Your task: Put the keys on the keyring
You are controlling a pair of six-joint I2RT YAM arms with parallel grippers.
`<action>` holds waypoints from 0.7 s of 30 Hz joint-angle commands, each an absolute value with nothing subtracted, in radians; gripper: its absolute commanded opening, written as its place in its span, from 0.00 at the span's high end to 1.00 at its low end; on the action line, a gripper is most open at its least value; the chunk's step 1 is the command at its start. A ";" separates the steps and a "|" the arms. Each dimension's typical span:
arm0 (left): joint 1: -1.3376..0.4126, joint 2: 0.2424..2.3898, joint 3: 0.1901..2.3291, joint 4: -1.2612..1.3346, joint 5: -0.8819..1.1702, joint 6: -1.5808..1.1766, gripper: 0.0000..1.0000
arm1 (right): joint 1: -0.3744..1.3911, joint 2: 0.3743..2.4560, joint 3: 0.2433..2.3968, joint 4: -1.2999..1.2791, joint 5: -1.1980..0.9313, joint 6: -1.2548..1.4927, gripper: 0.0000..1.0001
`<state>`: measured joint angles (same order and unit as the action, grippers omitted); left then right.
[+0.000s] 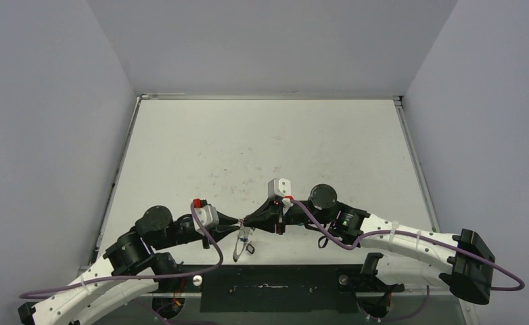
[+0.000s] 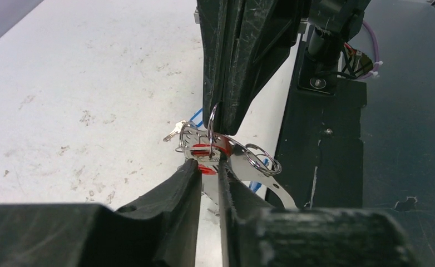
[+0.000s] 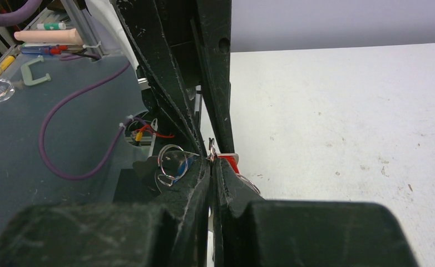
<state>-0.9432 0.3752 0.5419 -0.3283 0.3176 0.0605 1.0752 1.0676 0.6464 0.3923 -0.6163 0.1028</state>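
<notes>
Your right gripper (image 3: pixel 210 166) is clenched tight, fingers nearly together. In your left wrist view it reaches down from above, and the thin wire of the keyring (image 2: pixel 211 119) comes out right at its tip, so it looks to be grasping the hoop there.

Your left gripper (image 2: pixel 208 167) meets it tip to tip. Its fingers are drawn nearly together, leaving only a narrow slot, and the red tag (image 2: pixel 203 150) of one of the keys shows at that slot, not clamped. The tag lies just past the left fingertips, directly under the right gripper's tip.

A bare silver key (image 2: pixel 175 132) pokes out to the left of the red tag, just beyond the left fingertips. The blue tag (image 3: pixel 177 164) shows inside a small ring just left of your right fingertips. A small split ring (image 2: pixel 262 158) and the flat silver clip (image 2: pixel 265 183) hang to the right of the left fingertips, touching the bunch.

From overhead, the hoop dangles just below the point where the two grippers meet. The whole bunch is held above the white table (image 2: pixel 65 83), close to its near edge beside the dark base plate (image 2: pixel 326 167).
</notes>
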 commanded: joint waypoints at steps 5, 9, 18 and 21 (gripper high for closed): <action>-0.945 0.300 0.558 -0.277 0.288 0.029 0.74 | 1.081 1.043 0.667 0.481 -0.612 0.101 1.00; -0.945 0.288 0.549 -0.243 0.289 0.014 0.75 | 1.081 1.043 0.667 0.478 -0.614 0.100 1.00; -0.944 0.343 0.551 -0.240 0.306 0.021 0.79 | 1.081 1.042 0.667 0.477 -0.614 0.100 1.00; -0.945 0.353 0.551 -0.249 0.312 0.027 0.84 | 1.081 1.039 0.666 0.477 -0.614 0.100 1.00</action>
<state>-0.9428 0.3374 0.5419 -0.2867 0.3000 0.0296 1.0752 1.0676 0.6464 0.3920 -0.6163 0.1024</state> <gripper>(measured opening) 0.187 0.038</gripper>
